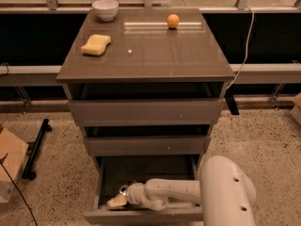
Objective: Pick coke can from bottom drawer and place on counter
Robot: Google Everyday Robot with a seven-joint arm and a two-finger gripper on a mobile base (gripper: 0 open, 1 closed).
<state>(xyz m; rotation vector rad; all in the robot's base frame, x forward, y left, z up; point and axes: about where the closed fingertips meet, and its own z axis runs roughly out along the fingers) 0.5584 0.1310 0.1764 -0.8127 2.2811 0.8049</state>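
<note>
My gripper (117, 201) is low inside the open bottom drawer (146, 172), near its front left corner. I cannot see the coke can there, and I cannot tell whether the gripper has closed on anything. The counter (155, 55) carries no can, so I judge that lifting and placing are not yet done.
</note>
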